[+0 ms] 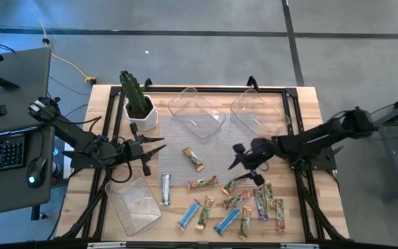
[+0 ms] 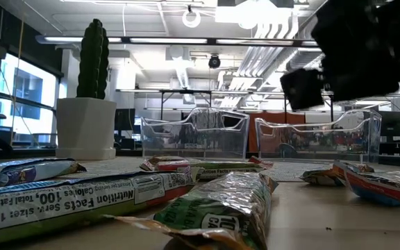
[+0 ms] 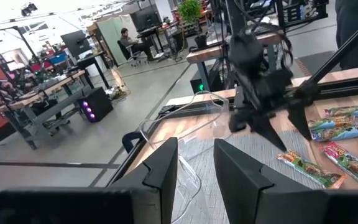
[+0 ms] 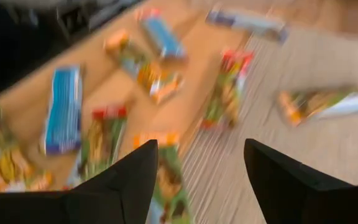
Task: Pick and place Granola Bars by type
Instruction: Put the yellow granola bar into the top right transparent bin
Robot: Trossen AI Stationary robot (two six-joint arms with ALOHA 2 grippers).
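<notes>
Two dark, slender six-joint arms

Both arms are matte black with boxy joint housings. The left tool [image 1: 148,149] and the right tool [image 1: 238,160] each end in two tapered, pointed black fingers [image 4: 124,180], smooth and flat-sided, with no markings visible.

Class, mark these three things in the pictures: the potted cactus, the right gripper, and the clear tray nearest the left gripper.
Potted cactus [image 1: 134,92]: high view, on the green stem.
Right gripper [image 1: 235,160]: high view, midway between its open fingertips.
Clear tray near the left gripper [image 1: 131,200]: high view, on its bare floor.
</notes>
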